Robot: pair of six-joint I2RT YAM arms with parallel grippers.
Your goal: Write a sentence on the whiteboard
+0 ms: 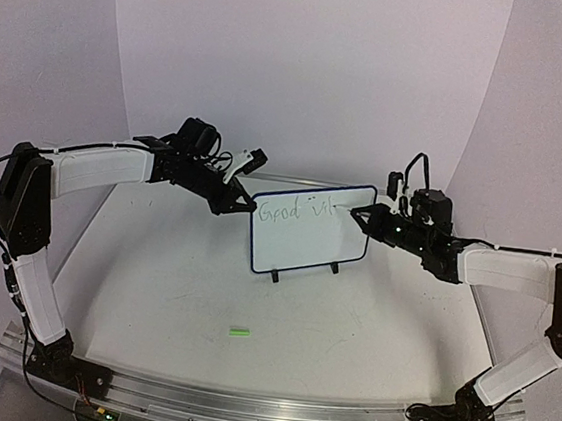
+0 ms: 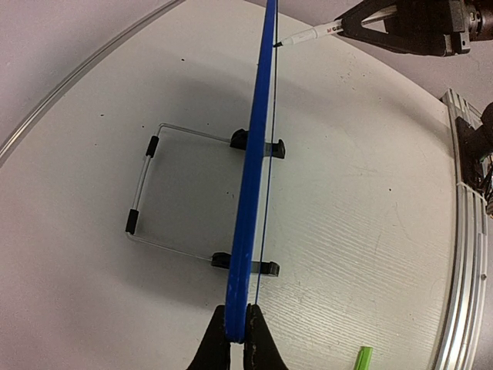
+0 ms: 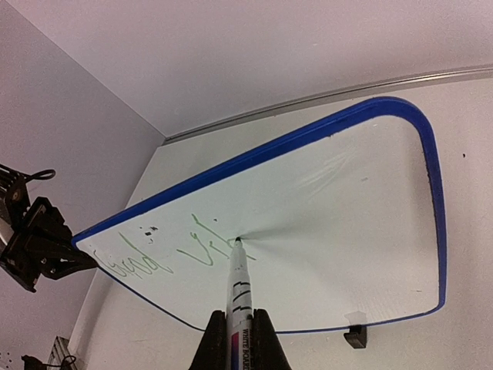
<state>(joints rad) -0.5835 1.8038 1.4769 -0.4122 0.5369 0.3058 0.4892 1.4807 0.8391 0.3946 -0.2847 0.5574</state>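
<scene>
The whiteboard (image 1: 309, 229) stands upright on two black feet at the table's middle back, white with a blue rim. Green writing (image 1: 291, 212) on it reads "Good" and the start of a second word; it also shows in the right wrist view (image 3: 166, 256). My left gripper (image 1: 244, 207) is shut on the board's left edge; in the left wrist view the blue rim (image 2: 250, 200) runs edge-on between the fingers. My right gripper (image 1: 361, 214) is shut on a white marker (image 3: 237, 289), whose tip touches the board beside the last stroke.
A green marker cap (image 1: 239, 332) lies on the table in front of the board, also in the left wrist view (image 2: 363, 358). A wire stand (image 2: 146, 193) props the board from behind. A metal rail (image 1: 260, 409) runs along the near edge.
</scene>
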